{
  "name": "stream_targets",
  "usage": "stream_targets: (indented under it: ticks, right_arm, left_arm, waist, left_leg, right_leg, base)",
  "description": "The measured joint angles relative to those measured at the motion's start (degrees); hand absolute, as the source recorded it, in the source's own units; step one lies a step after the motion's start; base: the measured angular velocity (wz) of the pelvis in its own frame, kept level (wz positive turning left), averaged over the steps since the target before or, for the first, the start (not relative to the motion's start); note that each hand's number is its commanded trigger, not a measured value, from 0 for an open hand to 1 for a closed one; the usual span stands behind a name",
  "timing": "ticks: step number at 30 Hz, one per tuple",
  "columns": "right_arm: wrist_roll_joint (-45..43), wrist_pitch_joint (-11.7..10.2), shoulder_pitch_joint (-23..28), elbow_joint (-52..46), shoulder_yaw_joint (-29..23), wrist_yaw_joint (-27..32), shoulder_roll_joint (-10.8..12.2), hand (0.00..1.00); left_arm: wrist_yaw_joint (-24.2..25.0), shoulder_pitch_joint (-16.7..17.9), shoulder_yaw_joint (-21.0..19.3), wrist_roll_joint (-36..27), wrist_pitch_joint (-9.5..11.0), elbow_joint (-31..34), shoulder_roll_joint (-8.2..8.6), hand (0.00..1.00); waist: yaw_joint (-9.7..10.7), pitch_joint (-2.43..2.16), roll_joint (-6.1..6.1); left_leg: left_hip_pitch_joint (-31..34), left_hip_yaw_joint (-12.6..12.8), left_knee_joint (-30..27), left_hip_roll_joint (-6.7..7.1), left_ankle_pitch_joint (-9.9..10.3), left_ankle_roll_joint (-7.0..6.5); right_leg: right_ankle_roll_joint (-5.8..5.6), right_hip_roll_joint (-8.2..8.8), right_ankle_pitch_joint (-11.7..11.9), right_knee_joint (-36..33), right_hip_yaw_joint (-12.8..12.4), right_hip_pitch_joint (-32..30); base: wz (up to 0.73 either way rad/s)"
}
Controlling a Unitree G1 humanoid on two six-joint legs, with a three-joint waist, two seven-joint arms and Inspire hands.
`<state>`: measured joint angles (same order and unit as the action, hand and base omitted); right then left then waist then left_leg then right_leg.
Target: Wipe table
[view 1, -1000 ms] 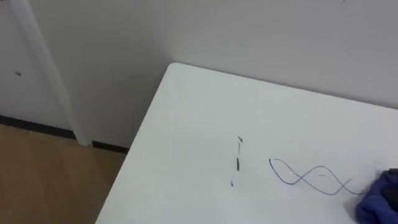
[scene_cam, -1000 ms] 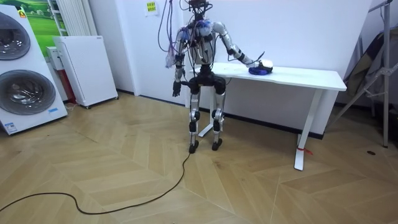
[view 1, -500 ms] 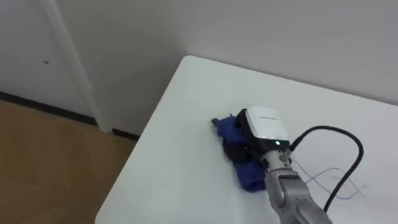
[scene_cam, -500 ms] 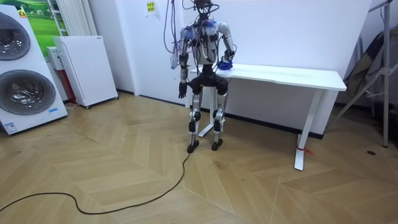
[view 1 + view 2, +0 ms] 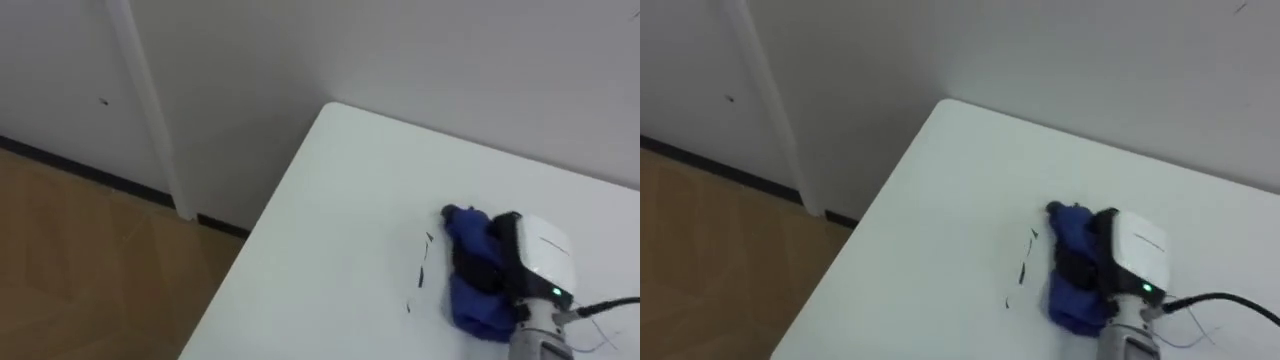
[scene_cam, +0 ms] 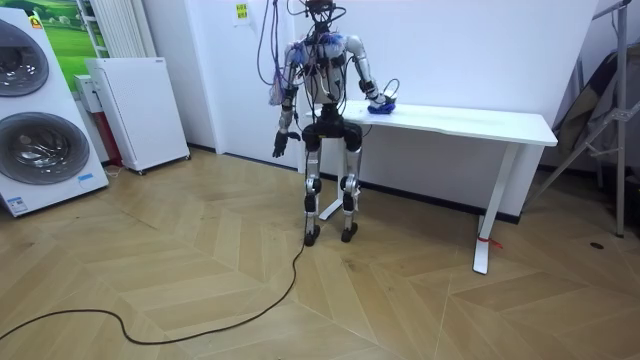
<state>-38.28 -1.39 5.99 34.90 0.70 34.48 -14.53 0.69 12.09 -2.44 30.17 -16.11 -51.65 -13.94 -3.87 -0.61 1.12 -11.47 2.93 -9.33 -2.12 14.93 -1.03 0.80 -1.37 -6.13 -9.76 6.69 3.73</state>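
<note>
Standing at the table's [image 5: 330,250] end nearest the room view's left, the robot is facing the tabletop and reaching over it with its right arm. Its right hand [image 5: 500,262] is resting on top of a blue cloth [image 5: 468,303], which is lying on the table, back from the near edge and well in from the corner. That hand is gripping the cloth. Short dark pen marks [image 5: 420,275] are showing on the table just beside the cloth. The left hand [image 6: 281,146] is hanging below table height, fingers loose.
</note>
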Motion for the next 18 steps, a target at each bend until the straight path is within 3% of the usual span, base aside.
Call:
stream_targets:
  ticks: [3, 5, 8, 9, 10, 13, 15, 16, 18]
  right_arm:
    - [1.40, 0.25, -1.08, 1.20, -0.20, -0.23, -0.20, 1.00]
    - [1.37, 1.57, -1.82, 0.39, 0.73, -1.32, -0.15, 1.00]
    - [0.16, 5.84, -3.42, -1.80, 3.62, -3.13, 1.33, 1.00]
    - [-0.73, 8.48, -4.32, -3.29, 5.68, -4.41, 2.01, 1.00]
    - [-2.54, 11.26, -5.32, -5.84, 8.20, -6.99, 2.42, 1.00]
    - [-9.67, 15.27, -5.95, -13.79, 15.57, -13.70, 3.47, 1.00]
    - [-11.43, 16.20, -6.77, -16.69, 19.44, -16.39, 5.18, 1.00]
    - [-11.99, 16.28, -7.58, -17.69, 21.22, -17.73, 6.25, 1.00]
    - [-12.01, 15.71, -8.23, -18.23, 22.34, -18.60, 6.39, 1.00]
  left_arm:
    - [0.04, -0.22, 0.28, -0.22, 0.02, 0.11, 0.15, 0.00]
    - [0.03, -0.46, 0.40, -0.24, -0.05, 1.14, 0.54, 0.00]
    - [-0.29, -1.93, 1.12, -0.29, -0.13, 1.26, 2.01, 0.00]
    - [-0.45, -2.90, 1.73, -0.55, -0.18, 1.03, 2.67, 0.00]
    - [-0.62, -3.87, 1.99, -1.33, -0.25, 1.02, 3.51, 0.00]
    - [-1.41, -6.01, 3.53, -1.57, -0.11, 0.89, 5.11, 0.00]
    - [-2.02, -6.64, 3.94, -2.29, -0.11, 1.02, 5.91, 0.00]
    - [-2.54, -6.88, 4.27, -2.61, -0.13, 1.05, 6.24, 0.00]
    - [-2.85, -6.48, 5.43, -3.77, -0.17, 1.68, 6.36, 0.00]
  waist:
    - [0.56, -0.15, 0.08]
    - [0.41, -0.18, 0.08]
    - [-0.29, -0.15, -0.02]
    - [-1.35, -0.15, -0.03]
    - [-2.19, -0.11, -0.09]
    - [-4.16, 0.00, -0.02]
    - [-4.87, 0.17, 0.01]
    - [-4.90, 0.51, 0.01]
    - [-5.13, 0.75, -0.09]
  left_leg:
    - [0.00, -0.10, 0.11, 0.27, 0.14, -0.25]
    - [-0.06, 0.15, 0.05, 0.19, 0.14, -0.25]
    - [-0.69, 1.22, 0.41, -0.21, 0.15, -0.22]
    - [-1.06, 1.48, 0.74, -0.30, 0.16, -0.21]
    - [-1.08, 1.14, 0.85, -0.40, 0.21, -0.12]
    - [-1.11, -0.64, 1.63, -0.41, 0.23, -0.10]
    - [-0.93, -1.25, 1.70, -0.55, 0.22, -0.08]
    - [-0.73, -1.67, 1.71, -0.58, 0.19, -0.03]
    - [-0.14, -2.33, 1.60, -0.58, 0.17, 0.00]
  right_leg:
    - [-0.07, 0.17, 0.05, -0.16, 0.51, 0.25]
    - [-0.01, 0.08, 0.11, -0.29, 0.47, 0.20]
    - [0.27, -0.62, 0.30, -0.77, -1.07, -0.12]
    - [0.60, -1.06, 0.50, -1.21, -1.82, -0.67]
    - [1.04, -1.48, 0.85, -1.22, -2.08, -1.15]
    - [1.83, -2.12, 1.48, -1.21, -1.15, -2.19]
    - [2.03, -2.48, 1.50, -1.23, -1.28, -2.48]
    - [2.14, -2.57, 1.44, -1.15, -1.26, -2.61]
    - [2.12, -2.44, 1.39, -0.80, -0.78, -2.71]
  base:
    - [0.04]
    - [-0.06]
    - [-0.29]
    - [-0.67]
    - [-0.71]
    - [-0.48]
    - [-0.08]
    - [0.06]
    - [0.21]
